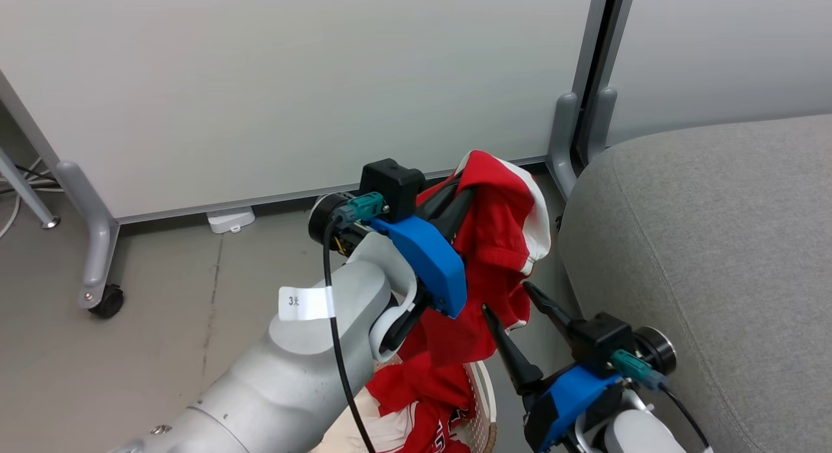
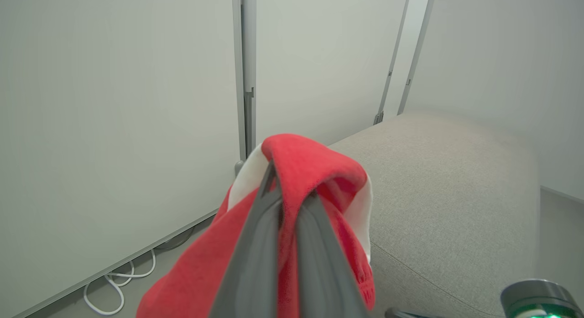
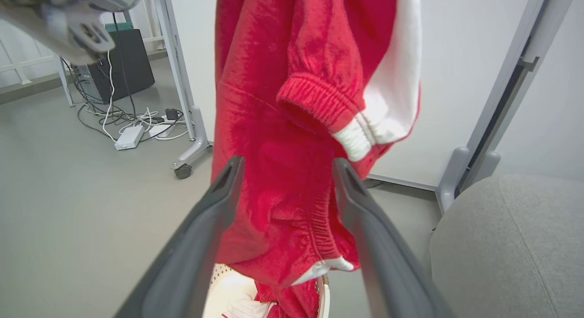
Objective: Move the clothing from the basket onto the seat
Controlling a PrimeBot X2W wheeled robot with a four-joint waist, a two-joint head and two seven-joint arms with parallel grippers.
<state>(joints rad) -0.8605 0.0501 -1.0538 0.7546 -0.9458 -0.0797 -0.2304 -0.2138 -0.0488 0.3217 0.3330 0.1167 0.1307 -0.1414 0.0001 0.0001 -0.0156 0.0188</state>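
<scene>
A red garment with white trim (image 1: 494, 245) hangs in the air, pinched near its top by my left gripper (image 1: 463, 192), which is shut on it. In the left wrist view the fabric (image 2: 310, 167) drapes over the closed fingers (image 2: 255, 245). My right gripper (image 1: 510, 296) stands open just below, its tips close to the hanging cloth (image 3: 273, 140). A second red garment with lettering (image 1: 429, 407) lies in the basket (image 1: 484, 401) at the bottom edge, mostly hidden by my left arm. The grey seat (image 1: 708, 258) lies to the right.
White partition panels stand behind on grey legs with castors (image 1: 107, 300). A white power strip and cables (image 3: 130, 135) lie on the grey floor, and a small white box (image 1: 231, 219) sits at the partition's foot. A partition post (image 1: 578, 128) stands close to the seat's corner.
</scene>
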